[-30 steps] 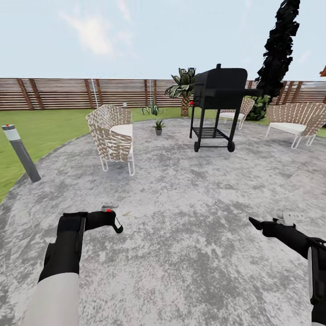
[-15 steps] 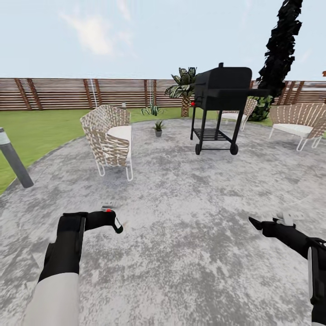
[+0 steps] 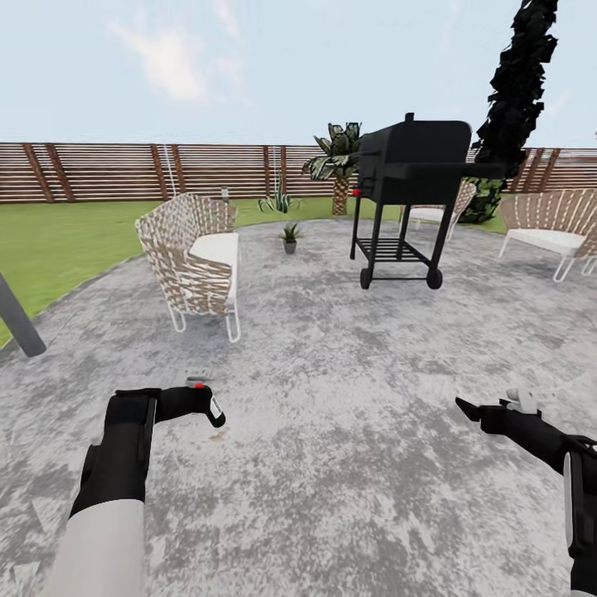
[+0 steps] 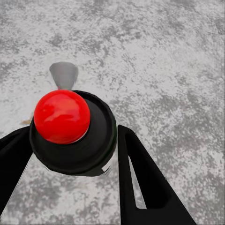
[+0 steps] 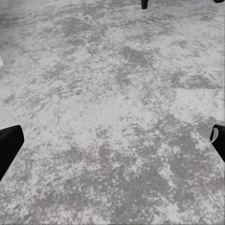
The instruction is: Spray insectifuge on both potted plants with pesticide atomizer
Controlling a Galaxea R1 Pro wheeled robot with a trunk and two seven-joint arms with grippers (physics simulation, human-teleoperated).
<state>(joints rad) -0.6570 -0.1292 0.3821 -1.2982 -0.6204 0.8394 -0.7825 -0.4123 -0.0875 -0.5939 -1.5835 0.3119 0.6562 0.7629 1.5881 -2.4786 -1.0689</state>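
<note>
On the grey paving (image 3: 348, 431), robot in transit, lawn (image 3: 66, 240) and slat fence (image 3: 124, 170) beyond

- Left gripper (image 4: 75, 154): pinched on the atomizer (image 4: 72, 133), one finger (image 4: 140, 183) at each side of the dark body; red button (image 4: 62, 116) faces the wrist camera, nozzle (image 4: 63, 75) juts toward the paving. In the head view the bottle (image 3: 211, 409) sits at the arm's tip, low over the ground
- Right gripper (image 3: 464, 409): spread, nothing between the fingertips (image 5: 9, 143); bare paving beneath
- Potted plant (image 3: 289, 235): one small rosette in a grey pot, far ahead between the wicker chair (image 3: 192, 261) and the grill (image 3: 410, 195); well apart from the bottle. Second plant not identified
- Step in hand, by judgement: carrying the bottle to the first plant
- Handling advice: keep the pinch firm and the bottle steady; pass between chair and grill with room for both arms; stop near the pot, turn the nozzle onto the leaves, then press the button
- Risk: spraying from here would likely fall short
</note>
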